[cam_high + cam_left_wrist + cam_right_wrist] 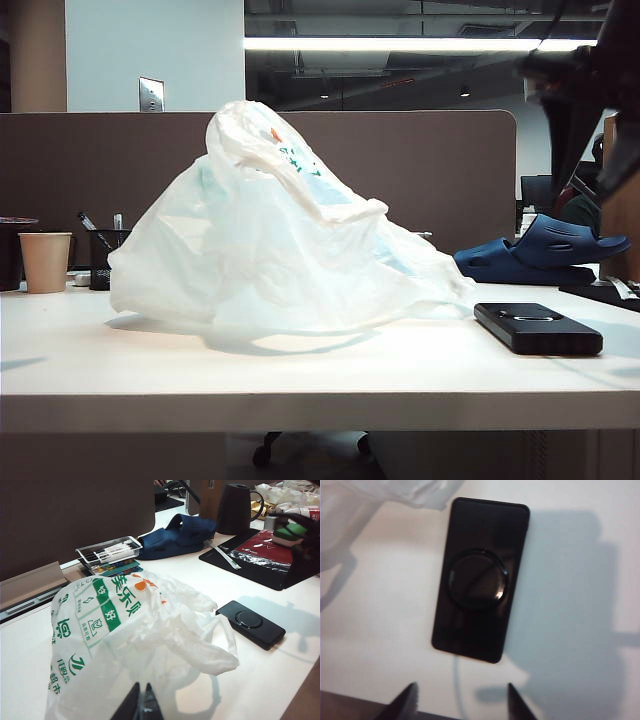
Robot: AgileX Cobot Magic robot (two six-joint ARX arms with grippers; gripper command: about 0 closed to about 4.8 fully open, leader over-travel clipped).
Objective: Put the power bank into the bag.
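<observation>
- My right gripper (461, 700) hangs above the table with its two dark fingertips (405, 700) spread apart and nothing between them; in the exterior view I only see that arm as a dark blur at the upper right.
- Straight below those fingertips, not touched, lies the flat black rectangular power bank (480, 580) with a raised round ring on its top face, flat on the white tabletop (380, 610).
- My left gripper (141, 705) shows as two dark fingers pressed together, held in the air well clear of the bag; nothing is caught between them.
- The big thin translucent white plastic shopping bag (125, 635) with green printed characters sits in a puffed heap mid-table, one loop handle trailing toward the power bank.
- The power bank rests just beside that handle, outside the bag, toward the right end of the table in the exterior view.
- Behind it lies a dark blue foam clog (540, 250).
- At the far left stand a paper cup (46, 261) and a black mesh pen holder (108, 257).
</observation>
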